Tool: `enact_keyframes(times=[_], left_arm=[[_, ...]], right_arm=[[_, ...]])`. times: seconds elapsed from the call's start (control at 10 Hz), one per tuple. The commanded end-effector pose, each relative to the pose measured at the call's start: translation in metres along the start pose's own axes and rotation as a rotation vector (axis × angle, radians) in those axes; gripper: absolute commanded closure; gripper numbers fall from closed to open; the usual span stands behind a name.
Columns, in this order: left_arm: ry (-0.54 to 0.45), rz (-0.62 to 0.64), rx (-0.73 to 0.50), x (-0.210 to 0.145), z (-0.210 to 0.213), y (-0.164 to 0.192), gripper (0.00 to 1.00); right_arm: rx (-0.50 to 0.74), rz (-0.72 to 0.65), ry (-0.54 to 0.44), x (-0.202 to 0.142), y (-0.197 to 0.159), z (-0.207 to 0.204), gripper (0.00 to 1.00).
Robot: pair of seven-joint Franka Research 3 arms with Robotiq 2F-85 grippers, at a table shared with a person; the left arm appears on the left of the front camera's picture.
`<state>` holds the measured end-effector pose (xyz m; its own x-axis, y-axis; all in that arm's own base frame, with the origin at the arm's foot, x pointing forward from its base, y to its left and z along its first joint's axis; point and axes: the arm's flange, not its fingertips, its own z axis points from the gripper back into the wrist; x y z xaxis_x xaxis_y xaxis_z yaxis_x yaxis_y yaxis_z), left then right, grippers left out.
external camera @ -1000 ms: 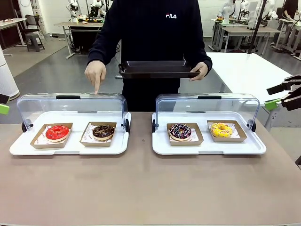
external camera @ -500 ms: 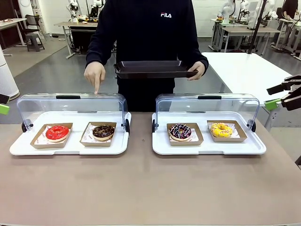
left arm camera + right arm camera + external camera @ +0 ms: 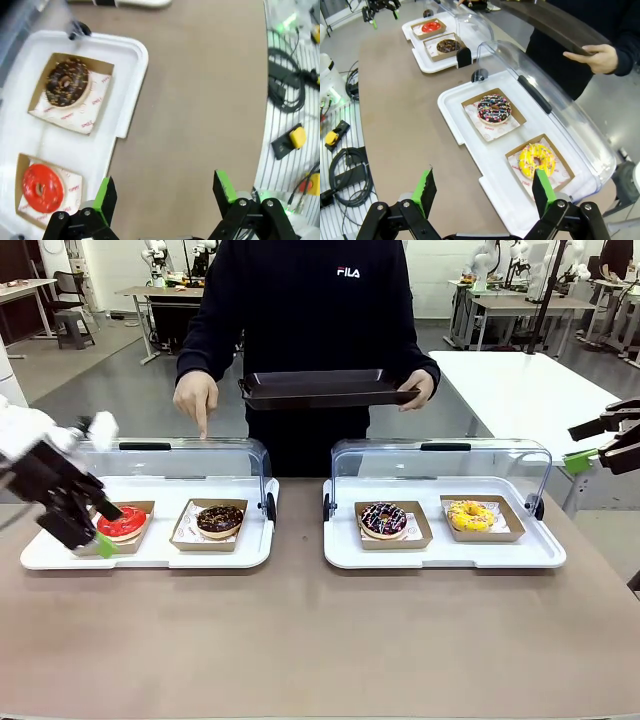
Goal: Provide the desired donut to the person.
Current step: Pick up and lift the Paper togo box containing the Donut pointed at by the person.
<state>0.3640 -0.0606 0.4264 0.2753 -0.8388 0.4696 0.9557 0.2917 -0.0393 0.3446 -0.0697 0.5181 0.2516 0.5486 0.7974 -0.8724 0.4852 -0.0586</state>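
Front view — brown table [image 3: 320, 640], person [image 3: 300, 320] behind, grey floor [image 3: 120, 390] beyond.

Here's the brown table [image 3: 320, 640], running wide from left to right. Two white trays sit directly on it, side by side toward the far edge with a strip of tabletop between them. The left tray [image 3: 150, 562] and the right tray [image 3: 440, 562] each have a clear domed cover [image 3: 150, 462] [image 3: 440, 465] standing over the far side.

Front view faces the person [image 3: 300, 320]; wrist views share the left tray [image 3: 127, 75].
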Motion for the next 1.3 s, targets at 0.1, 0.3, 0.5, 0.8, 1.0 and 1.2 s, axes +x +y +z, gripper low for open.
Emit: enact_keyframes(times=[0.1,0.3,0.5,0.8,1.0,1.2], left_arm=[[0.079,-0.089,0.046,0.009,-0.068,0.05,0.0],[0.114,-0.171,0.08,0.019,-0.094,0.058,0.0],[0.131,-0.253,0.108,0.029,-0.112,0.064,0.0],[0.153,-0.318,0.128,0.042,-0.117,0.07,0.0],[0.195,-0.339,0.136,0.05,-0.125,0.077,0.0],[0.212,-0.335,0.152,0.051,-0.126,0.082,0.0]], right_arm=[[0.008,0.013,-0.03,0.0,-0.001,-0.001,0.0],[0.008,0.013,-0.03,0.0,-0.001,-0.001,0.0],[0.008,0.013,-0.03,0.0,-0.001,-0.001,0.0],[0.008,0.013,-0.03,0.0,-0.001,-0.001,0.0],[0.008,0.013,-0.03,0.0,-0.001,-0.001,0.0],[0.008,0.013,-0.03,0.0,-0.001,-0.001,0.0]])
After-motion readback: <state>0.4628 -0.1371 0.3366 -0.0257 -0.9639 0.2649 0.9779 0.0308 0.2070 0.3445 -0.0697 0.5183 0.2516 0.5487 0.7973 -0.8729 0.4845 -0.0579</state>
